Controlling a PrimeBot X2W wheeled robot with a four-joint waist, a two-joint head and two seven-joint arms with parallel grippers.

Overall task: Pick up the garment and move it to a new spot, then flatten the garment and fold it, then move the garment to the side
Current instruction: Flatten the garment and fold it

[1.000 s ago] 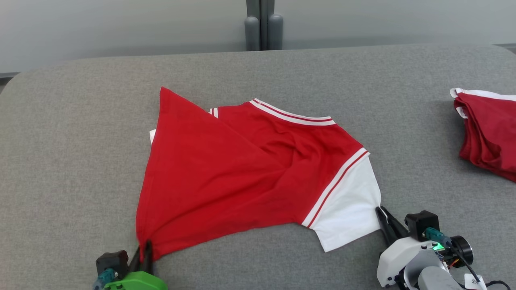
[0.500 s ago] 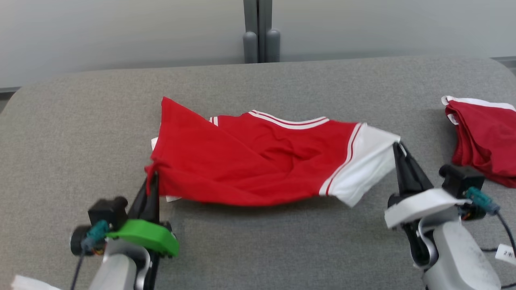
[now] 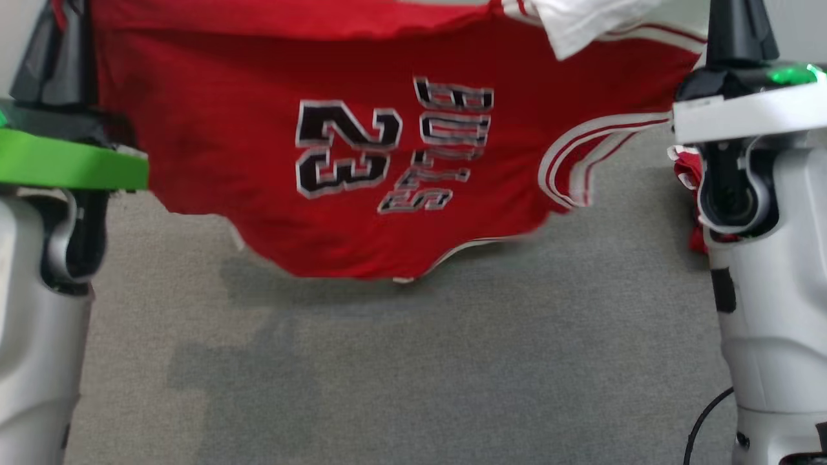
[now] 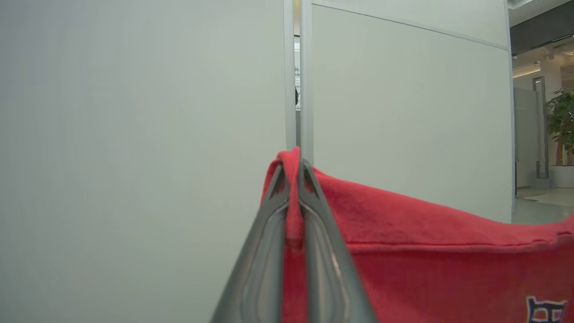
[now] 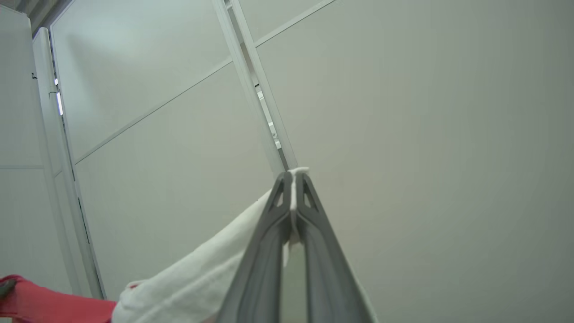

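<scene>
You see the shirt (image 3: 226,161) hanging above the table (image 3: 452,361); the left gripper (image 4: 292,169) pinches its red edge, the right gripper (image 5: 293,179) its white sleeve.

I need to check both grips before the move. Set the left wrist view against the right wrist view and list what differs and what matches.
Left wrist view, not the right: the left gripper shut on a red edge of the shirt, black lettering, a potted plant. Right wrist view, not the left: the right gripper shut on the white sleeve. Both: red cloth of the shirt, pale wall panels.
</scene>
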